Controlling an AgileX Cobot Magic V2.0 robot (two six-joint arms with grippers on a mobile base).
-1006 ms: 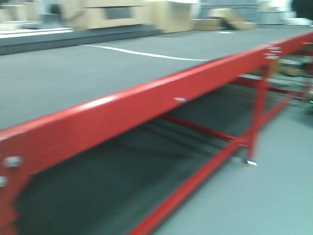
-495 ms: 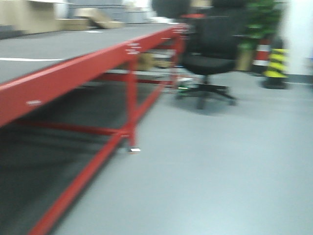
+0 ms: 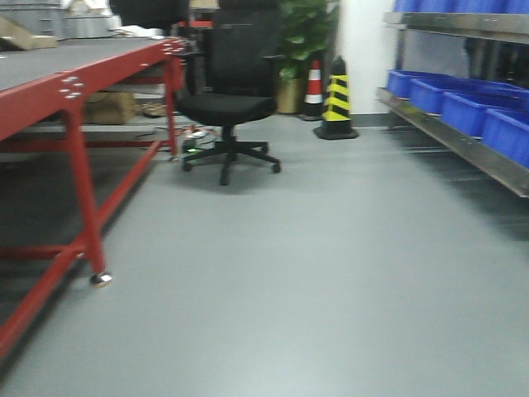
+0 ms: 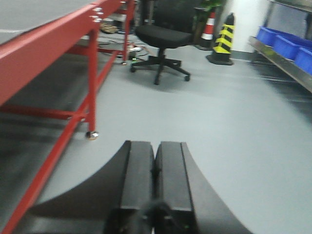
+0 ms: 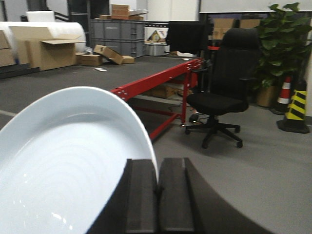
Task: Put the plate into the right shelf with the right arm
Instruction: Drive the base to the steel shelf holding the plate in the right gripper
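Two black tools show in the wrist views, each at the bottom centre of its frame. The right tool [image 5: 157, 168] has its pads closed on the plate [image 5: 63, 165] — the white rim slips down between the two pads, and the shallow glossy bowl fills the lower left of that frame, tilted up on edge and held in the air. Behind it, cardboard boxes [image 5: 46, 51] sit in the upper left. The left tool [image 4: 155, 146] has its pads pressed flat together with nothing between them, above the grey floor [image 4: 234, 122]. In the front view the right shelf [image 3: 463, 142] runs along the right edge, its steel rail slanting toward the lower right and carrying a row of blue bins [image 3: 463, 106]; a second steel level crosses the upper right corner. The red-framed worktop [image 3: 50, 91] takes the left side. A black office chair [image 3: 227, 103] stands at upper centre, just past the worktop's far end, with a plant [image 3: 306, 33] behind it. To the chair's right stand an orange-and-white cone [image 3: 313, 83] and a yellow-and-black striped cone [image 3: 336, 99] — both near the far end of the shelf
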